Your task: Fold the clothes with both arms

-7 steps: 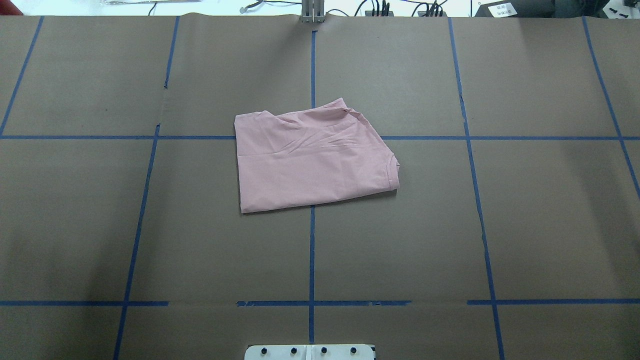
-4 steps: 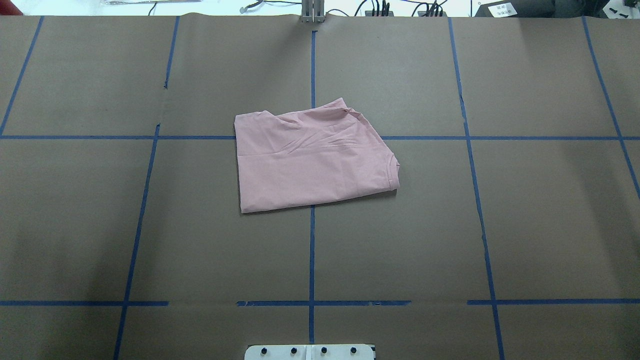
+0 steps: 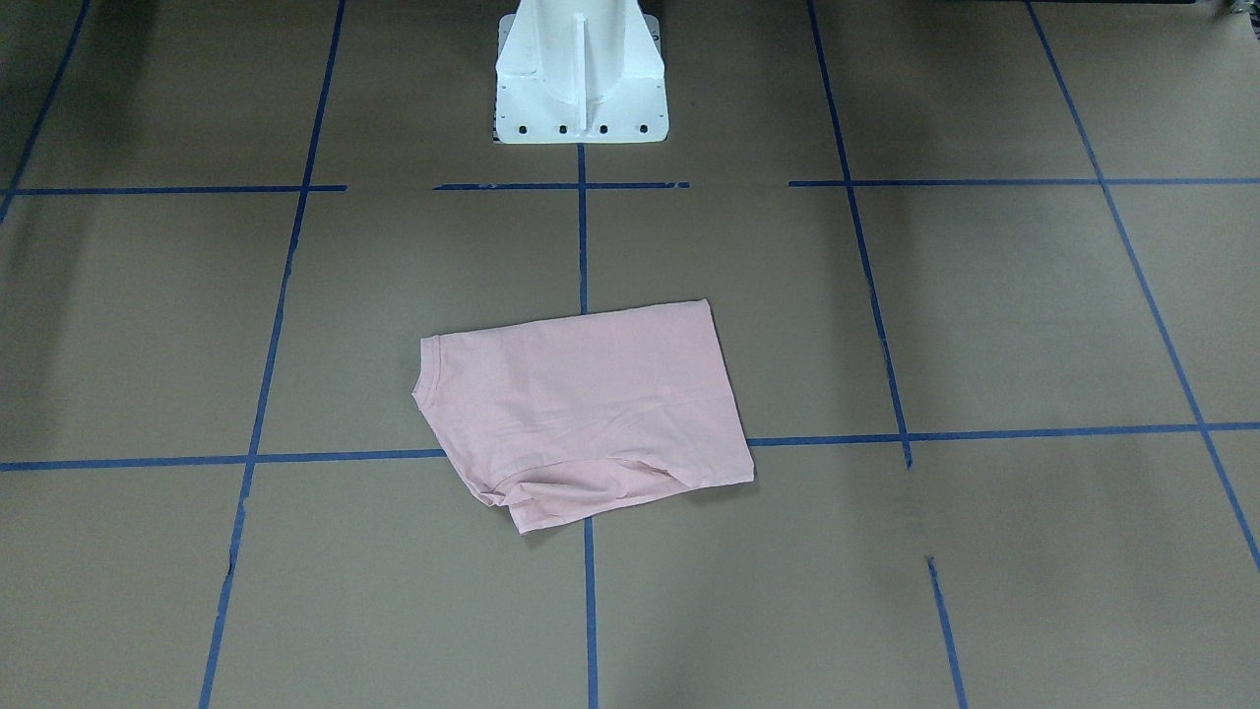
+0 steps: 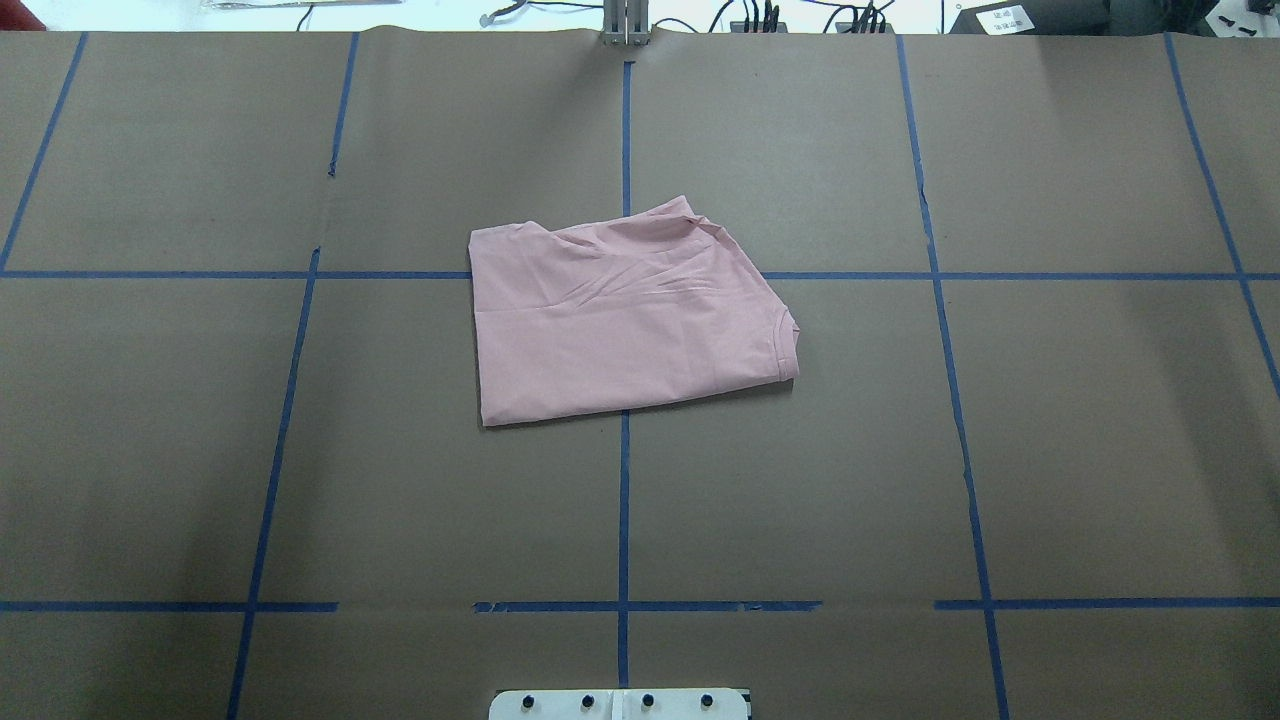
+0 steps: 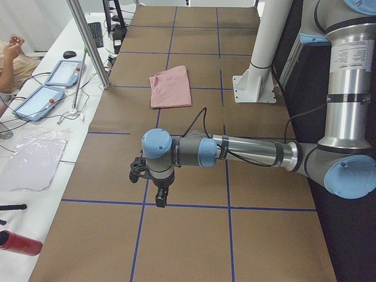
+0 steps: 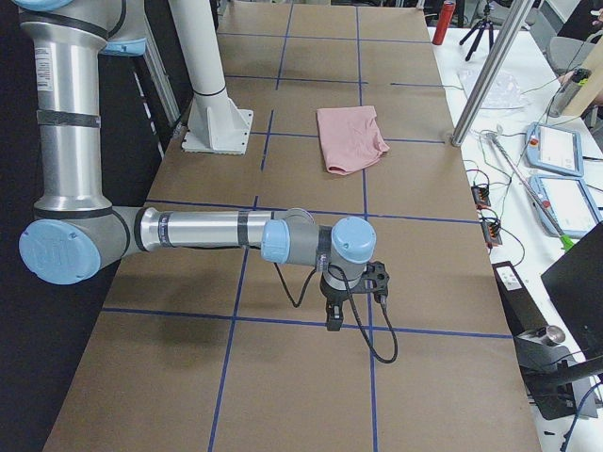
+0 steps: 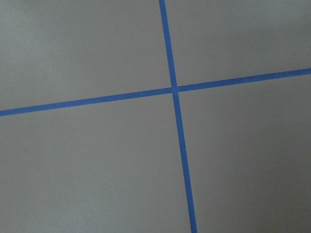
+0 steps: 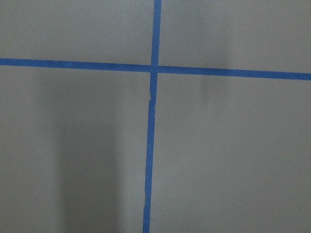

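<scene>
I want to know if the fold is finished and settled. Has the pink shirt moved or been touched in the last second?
Nothing visibly changed. In the overhead view the folded pink T-shirt lies in the same spot on the table, over the same blue tape lines, with the same creases and outline.

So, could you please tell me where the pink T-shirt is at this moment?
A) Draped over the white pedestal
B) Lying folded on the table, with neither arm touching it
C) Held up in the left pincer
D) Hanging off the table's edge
B: the pink T-shirt lies folded flat on the table, while the left arm and the right arm hang over bare table well away from it.
</scene>
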Tool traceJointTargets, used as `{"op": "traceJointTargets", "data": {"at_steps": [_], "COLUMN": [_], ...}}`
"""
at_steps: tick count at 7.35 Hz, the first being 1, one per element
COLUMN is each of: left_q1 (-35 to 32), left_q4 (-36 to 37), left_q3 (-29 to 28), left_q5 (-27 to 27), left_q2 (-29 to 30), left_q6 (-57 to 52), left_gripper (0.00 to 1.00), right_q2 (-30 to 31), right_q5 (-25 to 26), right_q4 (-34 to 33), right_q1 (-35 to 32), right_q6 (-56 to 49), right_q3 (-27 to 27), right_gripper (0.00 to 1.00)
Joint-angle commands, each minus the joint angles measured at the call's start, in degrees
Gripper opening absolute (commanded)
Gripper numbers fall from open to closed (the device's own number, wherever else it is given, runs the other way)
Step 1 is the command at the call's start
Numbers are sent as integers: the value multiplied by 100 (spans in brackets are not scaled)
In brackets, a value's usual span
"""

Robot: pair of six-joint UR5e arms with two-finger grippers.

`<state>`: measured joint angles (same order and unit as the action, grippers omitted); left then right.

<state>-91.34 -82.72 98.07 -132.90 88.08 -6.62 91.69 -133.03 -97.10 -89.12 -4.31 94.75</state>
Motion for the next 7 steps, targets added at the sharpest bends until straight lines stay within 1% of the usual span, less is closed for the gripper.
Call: {"op": "traceJointTargets", "data": {"at_steps": [1,3,5,7], "left_q1": [-7,-7,-7,-7], "left_q4": [255,160,-129,-157], "left_q3": [-25,54,28,-51], "left_q5": [1,-69,-289,-272], "left_q2": [-19,42,113,78], "left_q6": [56,30,38,-6], "left_gripper": [100,100,100,100], "right_q2": [7,-2,-2,-19], "right_q5": [-3,-3,-12,-12], "right_q4": [7,7,7,7], "right_q1": [0,0,0,0], "right_q6": [0,-9,0,0], "right_q3": [0,9,35,44], "right_gripper": [100,100,100,100]}}
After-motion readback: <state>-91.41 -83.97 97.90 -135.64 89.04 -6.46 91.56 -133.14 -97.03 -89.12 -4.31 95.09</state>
